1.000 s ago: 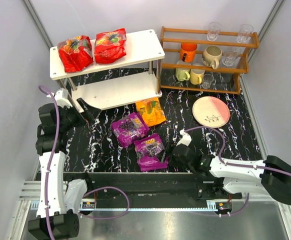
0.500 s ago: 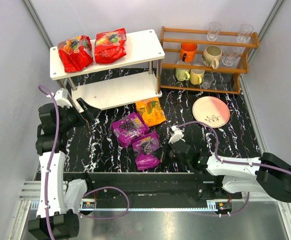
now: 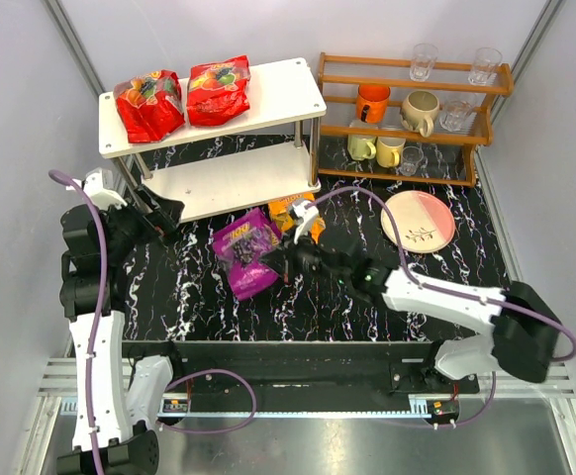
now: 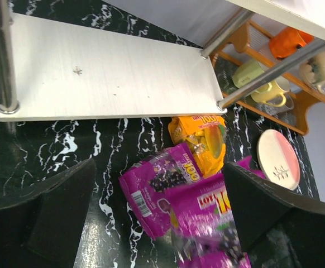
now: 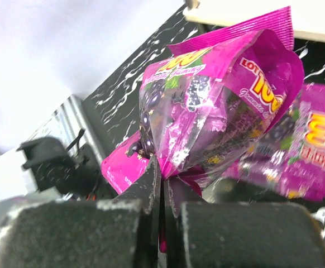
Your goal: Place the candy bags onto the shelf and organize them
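The right gripper (image 5: 162,168) was clamped tight on the crumpled edge of a purple candy bag (image 5: 218,106), its fingers pressed together with only the plastic between them, and the bag fanned out beyond the fingertips with its grape picture facing the wrist camera. A second purple bag (image 4: 151,187) lay flat on the black marbled tabletop (image 3: 199,302) just beside and partly behind the held one. An orange-yellow bag (image 4: 202,138) lay touching the far edge of that second purple bag, near the front corner of the white shelf (image 3: 283,91). On the shelf's top board, toward its left end, lay one red bag (image 3: 149,104) and another red bag (image 3: 219,89) side by side. The lower board (image 4: 106,72) carried no bag. The left gripper (image 4: 158,170) hung by the left front of the shelf with its fingers spread wide and nothing between them. To the right of the shelf stood a wooden rack (image 3: 407,75) with mugs and glasses, and a pink plate (image 3: 418,220) lay on the tabletop in front of it.
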Controlling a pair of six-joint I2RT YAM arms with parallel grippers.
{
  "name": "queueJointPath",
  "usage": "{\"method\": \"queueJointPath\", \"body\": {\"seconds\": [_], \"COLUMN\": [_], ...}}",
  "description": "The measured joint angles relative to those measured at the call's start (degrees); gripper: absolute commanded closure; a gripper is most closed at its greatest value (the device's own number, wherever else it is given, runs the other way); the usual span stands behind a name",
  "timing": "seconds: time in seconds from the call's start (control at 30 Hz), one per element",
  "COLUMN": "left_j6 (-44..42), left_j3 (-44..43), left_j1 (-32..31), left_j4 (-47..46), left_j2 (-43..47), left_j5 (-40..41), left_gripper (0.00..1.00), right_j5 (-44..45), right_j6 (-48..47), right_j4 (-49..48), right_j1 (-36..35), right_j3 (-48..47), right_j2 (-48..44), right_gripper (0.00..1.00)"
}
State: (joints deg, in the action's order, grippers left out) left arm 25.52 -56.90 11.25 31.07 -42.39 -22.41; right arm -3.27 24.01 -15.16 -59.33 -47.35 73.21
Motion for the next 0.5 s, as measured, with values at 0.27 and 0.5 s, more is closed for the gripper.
{"method": "queueJointPath", "body": {"seconds": [0.27, 0.5], "left_j6": [-0.3, -1.4], "left_j3": [-0.3, -2.3], "left_j1": [0.0, 0.0], "left_j4": [0.4, 1.7], "left_j2": [0.3, 0.3], "left_j5": [5.5, 8.0], "left_gripper": [0.01, 0.01], "right_j5": [-11.0, -20.0], "right_j6": [1.7, 6.0], "right_j4": [-12.6, -18.0], "right_j1": [11.1, 16.0], "right_j3": [-10.4, -24.2], "right_j2": [24.5, 38.4], "right_gripper": [1.0, 1.0]}}
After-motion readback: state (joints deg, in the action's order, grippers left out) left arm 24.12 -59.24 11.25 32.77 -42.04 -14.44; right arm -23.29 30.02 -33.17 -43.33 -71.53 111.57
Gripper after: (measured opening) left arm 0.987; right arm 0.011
